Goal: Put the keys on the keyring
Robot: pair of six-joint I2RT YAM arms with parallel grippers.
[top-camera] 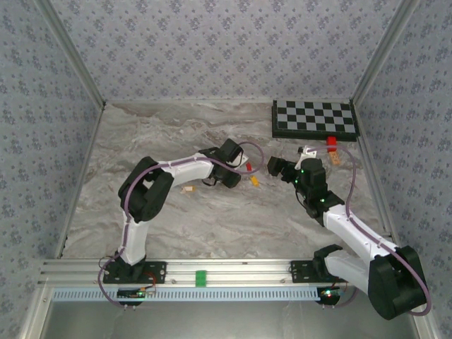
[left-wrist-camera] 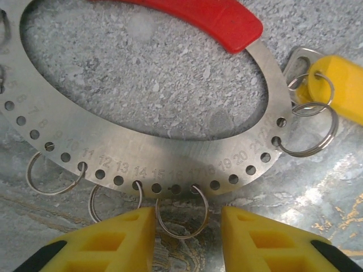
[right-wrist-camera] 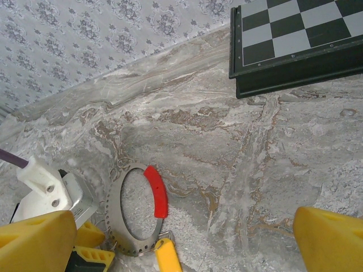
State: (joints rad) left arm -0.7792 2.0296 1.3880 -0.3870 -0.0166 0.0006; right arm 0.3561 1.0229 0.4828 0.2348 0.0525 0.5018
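1. From above, the keyring [top-camera: 248, 164] lies on the table [top-camera: 162, 134], just at the tip of the left gripper [top-camera: 239, 168]. The right gripper [top-camera: 279, 169] is near.
2. At the left wrist, the yellow jaws are apart. One small ring [left-wrist-camera: 182, 236] of the keyring [left-wrist-camera: 170, 158] sits between them.
3. At the right wrist, the right gripper [right-wrist-camera: 184, 221] has its jaws wide apart. The keyring [right-wrist-camera: 116, 209] lies flat ahead, nearer the left jaw.

bright, soft light comes from overhead and shadows are faint throughout. close up, the keyring [left-wrist-camera: 170, 164] is sharp, its stamped numbers legible, with a dull sheen on the steel. just below and right of it the table [left-wrist-camera: 317, 198] carries a pale glare patch. far beyond the keyring the checkerboard [right-wrist-camera: 295, 39] has slightly bowed edges, and either side of the keyring the right gripper [right-wrist-camera: 184, 235] has blurred fingers [right-wrist-camera: 332, 238].
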